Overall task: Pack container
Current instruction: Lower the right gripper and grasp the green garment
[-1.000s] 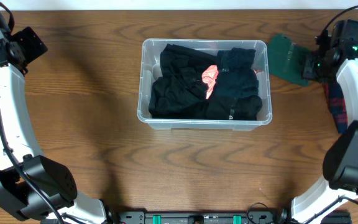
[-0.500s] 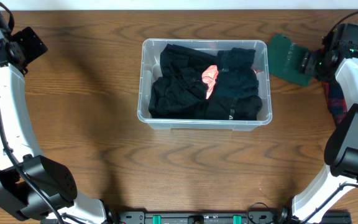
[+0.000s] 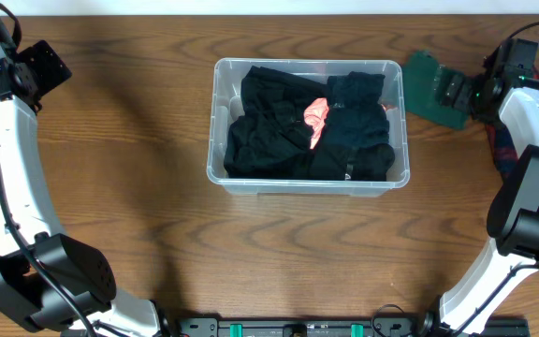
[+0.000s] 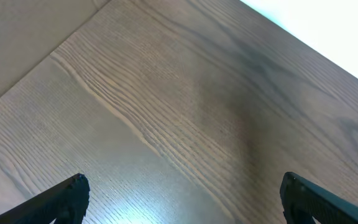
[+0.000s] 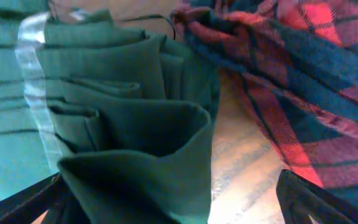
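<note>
The clear container stands mid-table, filled with black garments and a pink piece. Right of it a folded green garment lies on the table. My right gripper is at that garment's right edge, open. In the right wrist view the green garment bulges up between the spread fingertips of the right gripper, gripped by neither. My left gripper hovers at the far left, open over bare wood.
A red-and-blue plaid garment lies at the right edge under the right arm, touching the green garment in the right wrist view. The table's far edge runs close behind both grippers.
The right gripper has opened wide beside the green garment and its wrist has moved down. The left arm and the container have not moved.
</note>
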`<state>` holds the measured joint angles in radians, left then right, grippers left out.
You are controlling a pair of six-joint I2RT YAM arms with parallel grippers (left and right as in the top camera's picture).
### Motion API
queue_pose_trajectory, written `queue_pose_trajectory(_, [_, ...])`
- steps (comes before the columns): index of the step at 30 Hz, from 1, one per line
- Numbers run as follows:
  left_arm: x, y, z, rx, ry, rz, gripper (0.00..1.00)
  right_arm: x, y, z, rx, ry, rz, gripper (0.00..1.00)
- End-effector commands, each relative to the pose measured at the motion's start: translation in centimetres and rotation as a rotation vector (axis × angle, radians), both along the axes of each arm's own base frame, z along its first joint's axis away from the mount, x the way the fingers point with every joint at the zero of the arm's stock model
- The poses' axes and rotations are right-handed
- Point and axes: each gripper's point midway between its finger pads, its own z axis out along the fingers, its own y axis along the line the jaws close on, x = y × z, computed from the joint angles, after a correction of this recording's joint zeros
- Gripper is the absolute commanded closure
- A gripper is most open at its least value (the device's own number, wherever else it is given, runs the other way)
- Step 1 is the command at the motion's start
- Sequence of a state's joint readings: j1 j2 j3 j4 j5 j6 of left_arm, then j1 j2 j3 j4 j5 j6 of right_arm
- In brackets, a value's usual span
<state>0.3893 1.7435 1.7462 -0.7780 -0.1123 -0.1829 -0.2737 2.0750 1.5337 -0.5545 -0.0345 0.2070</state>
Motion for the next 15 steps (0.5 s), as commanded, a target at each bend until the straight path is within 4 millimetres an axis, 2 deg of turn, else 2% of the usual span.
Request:
queue_pose_trajectory(1, [-0.2,0.3,0.3,0.012,-0.001,0.009,0.02,0.3,0.5,-0.9,0.056,-0.008,-0.030,0.01])
queue_pose_trajectory(7, [-0.2,0.3,0.3,0.012,-0.001,0.009,0.02,1.1,1.3,-2.0,0.104,-0.025,-0.005,0.01])
queue_pose_trajectory(15, [-0.2,0.3,0.3,0.012,-0.001,0.009,0.02,1.3,1.2,-4.8,0.110,0.002,-0.005,0.01])
